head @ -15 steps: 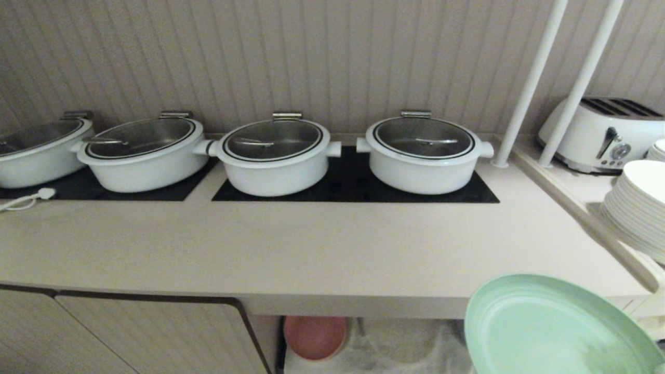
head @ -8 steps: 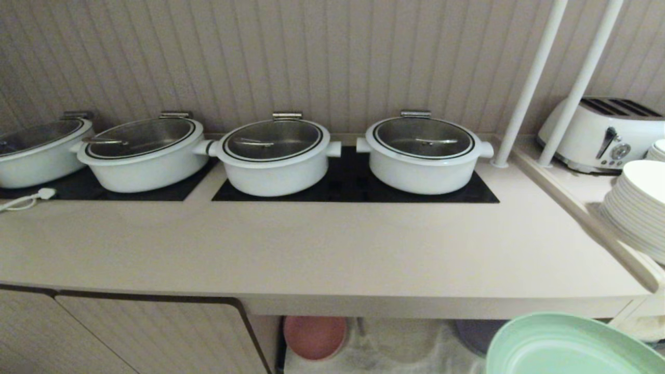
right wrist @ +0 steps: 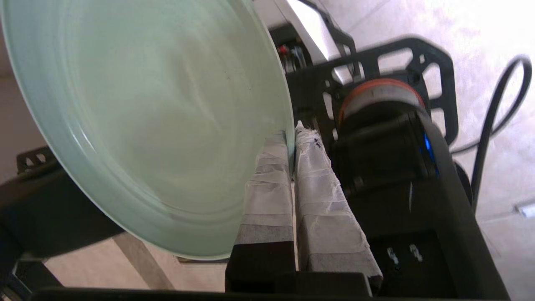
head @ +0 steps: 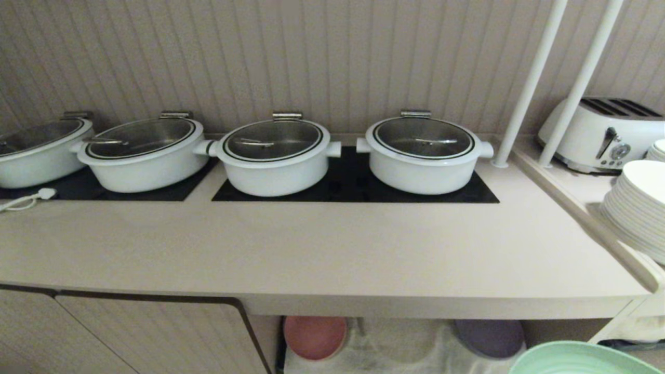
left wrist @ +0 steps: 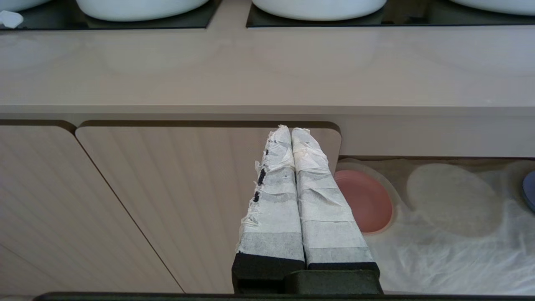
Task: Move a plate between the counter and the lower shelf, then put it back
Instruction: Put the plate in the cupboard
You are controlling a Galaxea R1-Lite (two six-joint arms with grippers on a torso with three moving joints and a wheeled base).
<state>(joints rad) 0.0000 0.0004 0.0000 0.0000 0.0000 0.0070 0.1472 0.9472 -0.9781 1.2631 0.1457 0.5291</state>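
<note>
The mint-green plate (head: 582,359) shows only as a top arc at the lower right of the head view, in front of and below the counter (head: 311,254). In the right wrist view the plate (right wrist: 146,117) stands on edge and tilted, with my right gripper (right wrist: 292,133) shut on its rim. The lower shelf (head: 405,343), a recess with wrinkled white cloth, lies under the counter. My left gripper (left wrist: 290,130) is shut and empty, hanging before a cabinet door beside the lower shelf (left wrist: 451,234).
On the shelf cloth lie a pink plate (head: 315,336) and a purple plate (head: 489,337). White lidded pots (head: 422,150) stand on black hob panels. A stack of white plates (head: 636,208) and a toaster (head: 605,132) sit on the side top.
The mint-green plate has sunk steadily toward the lower right of the head view, uncovering the purple plate on the shelf. The left arm has not moved.
</note>
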